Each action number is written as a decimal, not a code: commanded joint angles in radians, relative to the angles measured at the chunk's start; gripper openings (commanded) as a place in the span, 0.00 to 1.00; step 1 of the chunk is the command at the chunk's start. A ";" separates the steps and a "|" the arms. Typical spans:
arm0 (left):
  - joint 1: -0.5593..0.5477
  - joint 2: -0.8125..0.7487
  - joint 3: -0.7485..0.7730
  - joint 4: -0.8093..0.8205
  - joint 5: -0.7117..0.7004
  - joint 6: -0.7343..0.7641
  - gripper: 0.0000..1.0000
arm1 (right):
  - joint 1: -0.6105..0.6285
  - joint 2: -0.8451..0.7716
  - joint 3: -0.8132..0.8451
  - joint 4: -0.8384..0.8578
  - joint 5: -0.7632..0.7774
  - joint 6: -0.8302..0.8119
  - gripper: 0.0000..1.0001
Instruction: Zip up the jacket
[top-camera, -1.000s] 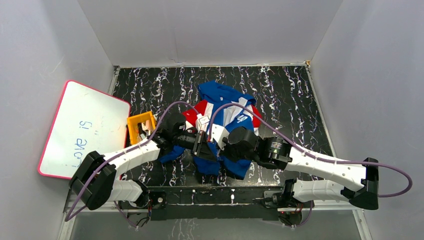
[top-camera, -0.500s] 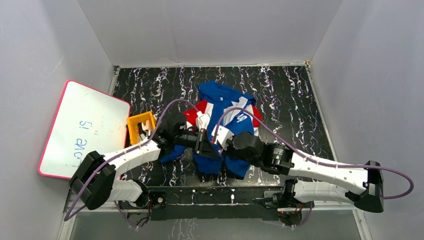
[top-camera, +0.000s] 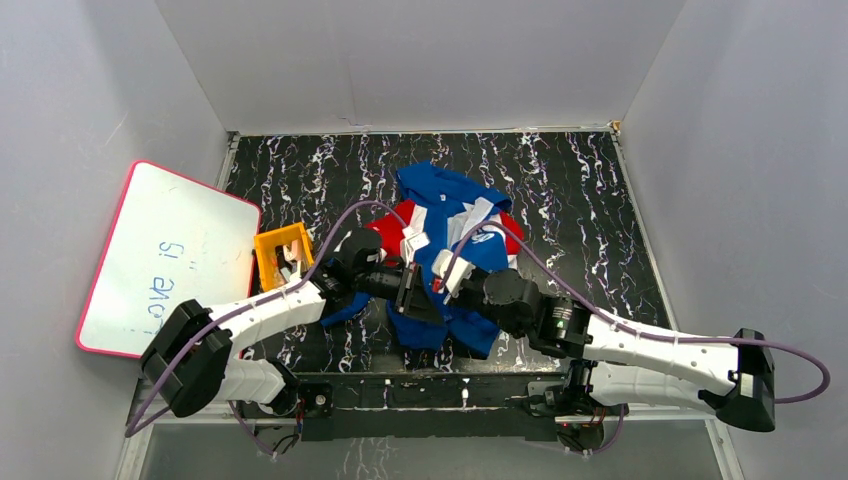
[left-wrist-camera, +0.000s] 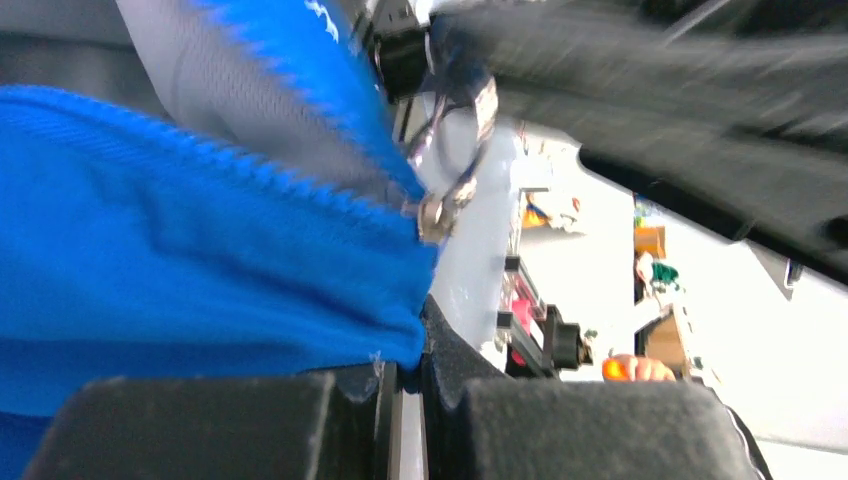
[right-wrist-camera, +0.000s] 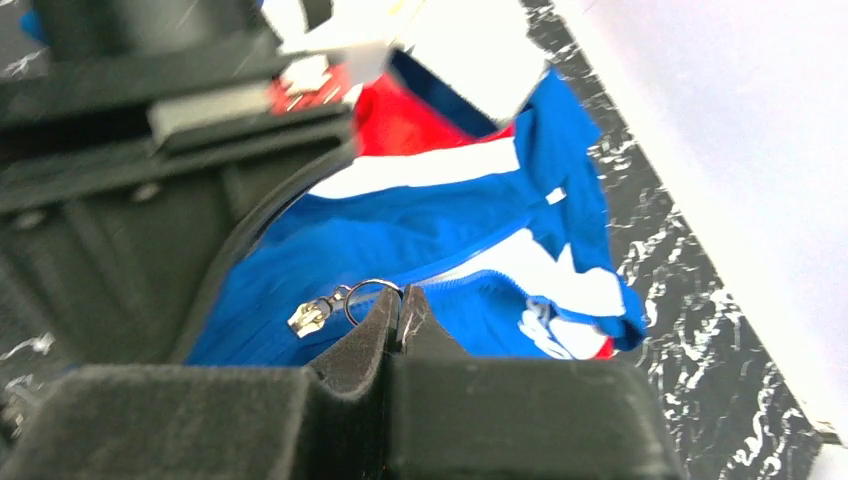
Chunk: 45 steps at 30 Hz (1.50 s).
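Note:
The blue jacket (top-camera: 452, 235) with red and white stripes lies bunched at the middle of the table. My left gripper (top-camera: 413, 295) is shut on its blue bottom edge (left-wrist-camera: 300, 300), with the fabric pinched between the pads (left-wrist-camera: 470, 370). Just above that grip sits the metal zipper slider (left-wrist-camera: 435, 215) with a ring pull (left-wrist-camera: 462, 165). My right gripper (right-wrist-camera: 400, 300) is shut on that ring pull (right-wrist-camera: 372, 292); the slider (right-wrist-camera: 307, 317) hangs to the left of its fingertips. Both grippers meet over the jacket's near part in the top view, the right gripper (top-camera: 438, 284) beside the left.
A pink-rimmed whiteboard (top-camera: 165, 260) leans at the left edge. An orange box (top-camera: 280, 255) stands beside it, close to my left forearm. The black marbled table (top-camera: 600, 200) is walled in grey on three sides.
My right gripper has risen a little and turned, still on the ring pull. The left arm has barely moved.

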<state>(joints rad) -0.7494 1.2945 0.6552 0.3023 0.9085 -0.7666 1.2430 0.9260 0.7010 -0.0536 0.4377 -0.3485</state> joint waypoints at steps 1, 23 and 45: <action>-0.057 0.000 -0.009 -0.113 0.108 0.024 0.00 | -0.025 -0.046 0.030 0.277 0.131 -0.059 0.00; -0.092 -0.059 -0.083 -0.177 0.051 0.023 0.00 | -0.035 -0.021 0.025 0.360 0.407 -0.111 0.00; -0.126 -0.246 0.178 -0.704 -0.337 0.226 0.33 | -0.166 -0.025 0.050 0.173 -0.002 0.076 0.00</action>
<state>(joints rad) -0.8734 1.0897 0.7025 -0.2020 0.6987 -0.6384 1.0801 0.9756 0.7200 0.1040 0.5667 -0.3099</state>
